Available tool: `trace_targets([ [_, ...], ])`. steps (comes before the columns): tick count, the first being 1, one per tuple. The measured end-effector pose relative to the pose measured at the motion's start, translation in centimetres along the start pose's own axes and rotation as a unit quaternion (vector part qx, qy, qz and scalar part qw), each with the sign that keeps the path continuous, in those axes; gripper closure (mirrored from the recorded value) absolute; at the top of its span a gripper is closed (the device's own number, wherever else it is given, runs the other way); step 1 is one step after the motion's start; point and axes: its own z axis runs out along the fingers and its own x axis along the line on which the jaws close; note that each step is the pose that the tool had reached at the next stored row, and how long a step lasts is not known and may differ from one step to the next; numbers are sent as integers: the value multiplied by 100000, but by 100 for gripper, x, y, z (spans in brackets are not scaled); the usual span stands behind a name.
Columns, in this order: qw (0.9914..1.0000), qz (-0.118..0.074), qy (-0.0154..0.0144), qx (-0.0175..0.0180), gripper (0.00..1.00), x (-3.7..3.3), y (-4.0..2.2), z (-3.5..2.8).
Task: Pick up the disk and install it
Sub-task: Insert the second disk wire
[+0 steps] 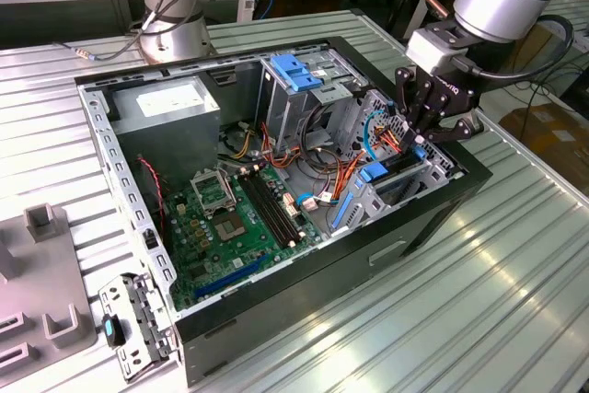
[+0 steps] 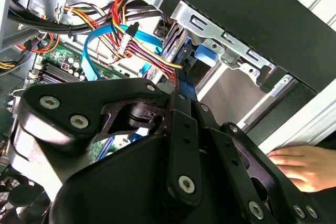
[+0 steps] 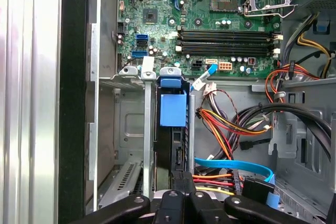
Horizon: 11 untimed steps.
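The disk is a dark drive with bright blue rails and a blue end tab. It stands on edge in a slot of the metal drive bay, at the open computer case's wall on the exterior view's right. My gripper is over the disk's far, right end, its black fingers closed together on it. In the exterior view the gripper reaches down into the bay, with a blue rail end at its fingertips. The second wrist view shows the fingers pointing toward the blue rail inside the bay.
A person's hand rests by the case's outer wall. Orange, red and yellow wires and a flat blue cable lie beside the bay. The motherboard, a tall cage with a light-blue block and a loose bracket are nearby.
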Motion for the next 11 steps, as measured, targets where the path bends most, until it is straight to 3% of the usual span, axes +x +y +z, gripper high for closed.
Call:
trace_targets([
  [2,100000,-3,-81,-32,89,0,1,-23],
  [6,100000,2,-178,-67,89,-2,2,-169],
  [11,100000,0,-200,-201,89,-6,2,-305],
])
